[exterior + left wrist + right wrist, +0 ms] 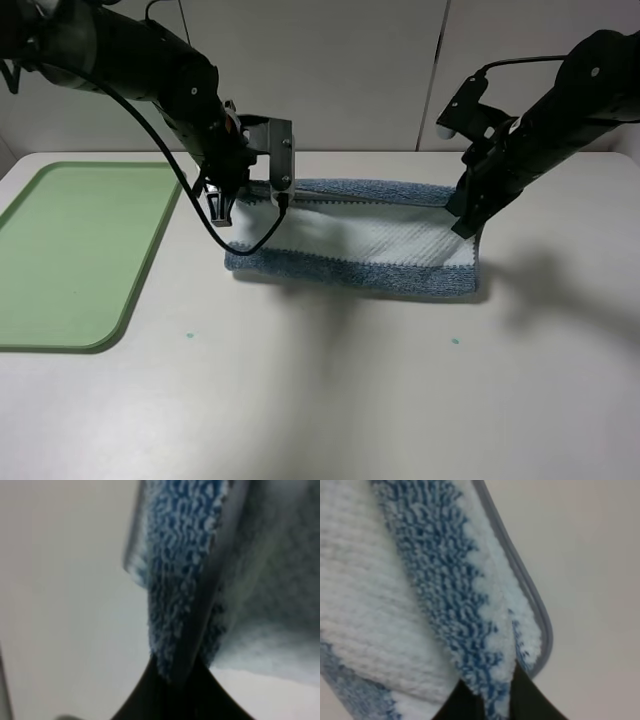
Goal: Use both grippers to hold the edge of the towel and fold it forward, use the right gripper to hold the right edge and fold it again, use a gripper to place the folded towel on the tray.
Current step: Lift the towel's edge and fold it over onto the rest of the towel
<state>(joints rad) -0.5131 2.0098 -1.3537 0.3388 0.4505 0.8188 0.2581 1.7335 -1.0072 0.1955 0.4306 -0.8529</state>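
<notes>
The blue-and-white striped towel [360, 250] lies mid-table, doubled over, with a rear layer raised at both ends. My left gripper [220, 208] is shut on the edge of the towel at its left end, held just above the cloth. At the right end, my right gripper [466, 222] is shut on the towel's edge. In the left wrist view the terry cloth [185, 555] runs down into the black jaws of the left gripper [175, 677]. The right wrist view shows the grey-piped hem [520, 575] and striped cloth [395, 595] pinched by the right gripper [495, 695]. The pale-green tray [70, 250] sits at the far left, with nothing on it.
The white table [330, 400] stretches in front of the towel, marked by two small green dots [188, 335]. A pale wall [340, 70] stands behind. The tray's right rim lies a short way left of the towel's left end.
</notes>
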